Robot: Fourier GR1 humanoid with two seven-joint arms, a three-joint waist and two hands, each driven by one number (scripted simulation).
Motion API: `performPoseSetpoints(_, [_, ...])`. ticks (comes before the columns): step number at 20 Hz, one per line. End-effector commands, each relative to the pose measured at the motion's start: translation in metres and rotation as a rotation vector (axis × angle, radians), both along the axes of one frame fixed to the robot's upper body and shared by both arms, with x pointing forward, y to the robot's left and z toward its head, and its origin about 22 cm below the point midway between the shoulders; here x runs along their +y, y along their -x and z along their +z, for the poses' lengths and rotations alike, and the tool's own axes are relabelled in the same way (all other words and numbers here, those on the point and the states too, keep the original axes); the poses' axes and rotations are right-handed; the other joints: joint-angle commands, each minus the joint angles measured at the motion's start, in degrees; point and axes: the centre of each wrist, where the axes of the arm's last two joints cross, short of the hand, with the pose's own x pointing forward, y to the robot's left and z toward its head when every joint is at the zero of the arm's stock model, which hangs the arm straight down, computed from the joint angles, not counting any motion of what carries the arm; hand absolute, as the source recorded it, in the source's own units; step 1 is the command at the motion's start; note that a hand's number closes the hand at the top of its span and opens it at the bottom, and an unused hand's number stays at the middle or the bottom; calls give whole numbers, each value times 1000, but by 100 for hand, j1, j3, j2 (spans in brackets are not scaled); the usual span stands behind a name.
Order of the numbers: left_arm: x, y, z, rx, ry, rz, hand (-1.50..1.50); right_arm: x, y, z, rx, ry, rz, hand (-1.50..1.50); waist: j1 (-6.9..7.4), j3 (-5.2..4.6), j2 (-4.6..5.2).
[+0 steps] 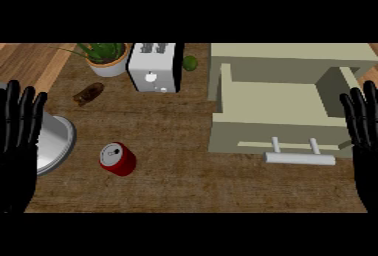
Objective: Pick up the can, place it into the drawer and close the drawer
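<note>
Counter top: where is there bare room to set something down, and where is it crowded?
Bare: the middle strip between the red can and the open drawer, and the front edge below both. Crowded: the back-left, with plant, toaster and a brown object; a metal lid fills the left edge.

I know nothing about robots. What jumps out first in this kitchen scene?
The red can stands out most, alone on the brown counter left of centre. To its right the pale drawer is pulled open, its handle facing the viewer. A black robot hand frames each side, the left robot hand and the right robot hand, both open with fingers up, while a white toaster and a potted plant sit at the back.
</note>
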Motion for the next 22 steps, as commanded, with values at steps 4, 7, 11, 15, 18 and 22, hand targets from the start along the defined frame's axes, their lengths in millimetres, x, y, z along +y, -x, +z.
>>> performPoseSetpoints(4, [-13, 29, 4, -18, 40, 403, -150, 3, -1, 6, -20, -40, 26, -150, -145, -4, 240])
performPoseSetpoints(7, [16, 44, -32, 264, 200, 680, -150, -13, 5, -26, 194, -117, -142, -150, 43, -28, 322])
performPoseSetpoints(11, [-8, 54, -35, 354, 297, 785, -150, -11, 4, -21, 241, -130, -149, -150, -150, -9, 259])
performPoseSetpoints(15, [-42, 66, -22, 335, 337, 841, -150, -13, 6, -21, 278, -129, -126, -150, -232, -2, 257])
performPoseSetpoints(18, [-64, 70, -15, 314, 330, 844, -150, -22, 7, -23, 266, -126, -126, -150, -243, -6, 259])
performPoseSetpoints(22, [-70, 68, -5, 322, 301, 830, -150, -39, 19, -43, 268, -108, -133, -150, -246, -9, 258])
